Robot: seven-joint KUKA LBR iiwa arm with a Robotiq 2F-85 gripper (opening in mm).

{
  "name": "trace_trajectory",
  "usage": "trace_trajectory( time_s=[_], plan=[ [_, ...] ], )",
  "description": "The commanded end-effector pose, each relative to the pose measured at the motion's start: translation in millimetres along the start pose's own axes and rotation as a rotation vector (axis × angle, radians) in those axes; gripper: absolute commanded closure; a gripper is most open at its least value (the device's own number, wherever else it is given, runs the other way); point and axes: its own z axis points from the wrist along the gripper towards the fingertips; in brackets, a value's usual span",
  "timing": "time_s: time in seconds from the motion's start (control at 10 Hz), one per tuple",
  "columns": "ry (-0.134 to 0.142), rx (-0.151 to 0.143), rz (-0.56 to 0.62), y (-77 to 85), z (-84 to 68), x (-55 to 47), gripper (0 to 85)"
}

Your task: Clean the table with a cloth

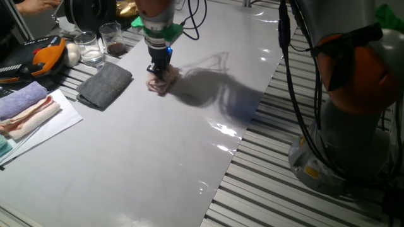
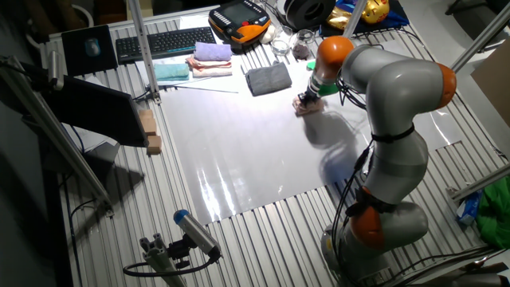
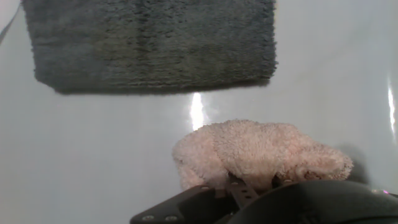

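Far left, worktop edge: folded lavender and peach towels [image 1: 25,107] lie on a white sheet, well apart from the work.
Left of centre: a dark grey cloth [image 1: 105,84] lies flat on the worktop [image 1: 158,164], near the arm but not touching the pink cloth.
Behind it: two clear glasses [image 1: 100,43] stand on the slatted edge.
Centre, the task's thing: the cloth [image 1: 159,81], small, pale pink and bunched, sits on the glossy grey sheet just right of the dark grey cloth.
Fingers: the gripper [image 1: 160,70] points straight down onto the pink cloth. The fingers look closed on its top, with the terry bulging out past them in the hand view [image 3: 261,152]; the exact gap is hidden by the fabric.
Cloth and fingers: the cloth is directly under and around the fingertips, pressed between them and the worktop.
Step in hand, as I judge it: wiping.
Doing it well: keep light, even downward pressure, sweep across the open sheet, and steer away from the dark grey cloth and the glasses.
Right: the arm's grey and orange base [image 1: 353,94] stands beside the worktop.
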Motion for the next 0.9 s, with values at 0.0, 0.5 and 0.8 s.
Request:
trace_trajectory(
  time_s=[0.0,0.5,0.8],
  plan=[
    [0.000,0.003,-0.002,-1.1,0.5,-2.8,85.0],
    [-0.015,-0.009,-0.005,-2.0,9.7,-26.9,85.0],
    [-0.011,-0.026,-0.008,5.0,8.9,-40.1,85.0]
  ],
)
